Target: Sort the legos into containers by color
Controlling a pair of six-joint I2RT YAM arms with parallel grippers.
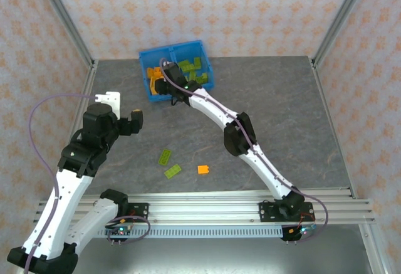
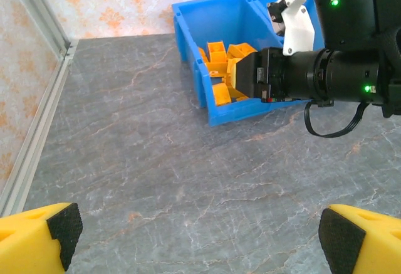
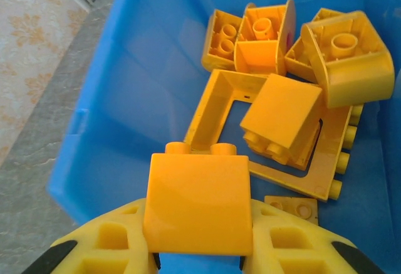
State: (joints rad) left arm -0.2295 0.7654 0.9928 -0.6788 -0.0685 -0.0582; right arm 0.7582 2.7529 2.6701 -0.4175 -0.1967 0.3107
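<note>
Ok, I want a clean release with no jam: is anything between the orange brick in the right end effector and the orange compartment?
Nothing visible. The orange brick, clamped in the right end effector, hangs over bare blue floor at the near end of the bin. The other orange pieces lie farther in.

The scene is lit brightly and evenly by diffuse light from above, and only faint, soft-edged shadows are cast on the grey table (image 1: 282,111) beneath the arms. In the right wrist view a mild sheen is carried on the blue bin (image 3: 125,86) wall. The nearest orange brick (image 3: 197,205) is rendered slightly soft, while the pieces deeper in are resolved sharply.
</note>
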